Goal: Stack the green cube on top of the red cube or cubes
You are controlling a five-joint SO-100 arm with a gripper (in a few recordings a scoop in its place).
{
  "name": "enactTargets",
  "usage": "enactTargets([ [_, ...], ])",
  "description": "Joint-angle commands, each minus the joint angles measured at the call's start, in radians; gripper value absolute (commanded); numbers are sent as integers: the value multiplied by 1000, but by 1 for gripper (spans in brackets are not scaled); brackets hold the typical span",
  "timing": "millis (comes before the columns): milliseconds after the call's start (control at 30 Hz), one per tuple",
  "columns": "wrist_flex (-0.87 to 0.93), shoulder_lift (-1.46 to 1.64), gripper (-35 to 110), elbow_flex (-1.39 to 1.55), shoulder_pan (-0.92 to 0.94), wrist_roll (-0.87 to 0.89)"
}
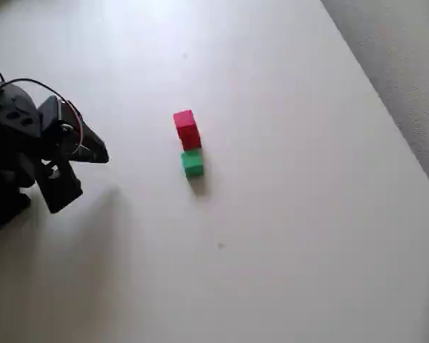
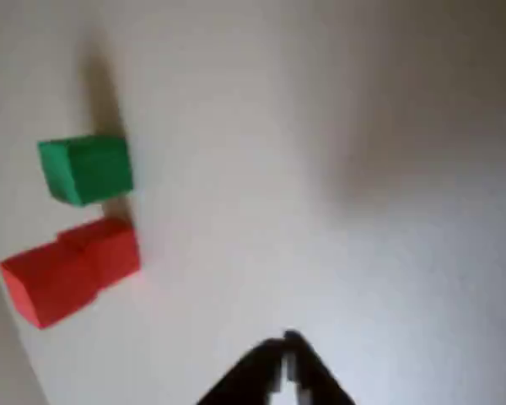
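The green cube [image 1: 192, 163] rests on the white table, right beside the red cubes [image 1: 186, 128], near the middle of the overhead view. The red cubes touch each other as one red block; I cannot tell whether one sits on the other. In the wrist view the green cube [image 2: 86, 169] is at the upper left, with the red cubes [image 2: 67, 268] just below it. My black gripper [image 1: 100, 153] is well to the left of the cubes, its tip pointing toward them. Its fingertips meet at the bottom of the wrist view, where the gripper [image 2: 287, 350] is shut and holds nothing.
The white table [image 1: 286, 236] ends along a slanted right edge, with grey floor [image 1: 407, 64] beyond it. The arm's black body [image 1: 14, 164] fills the left edge.
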Motion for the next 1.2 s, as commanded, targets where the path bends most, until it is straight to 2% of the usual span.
enactTargets([
  [0,5,11,-2,-6,-5,-8],
  [1033,5,11,-2,-6,-5,-8],
  [1167,0,11,-2,-6,-11,-51],
])
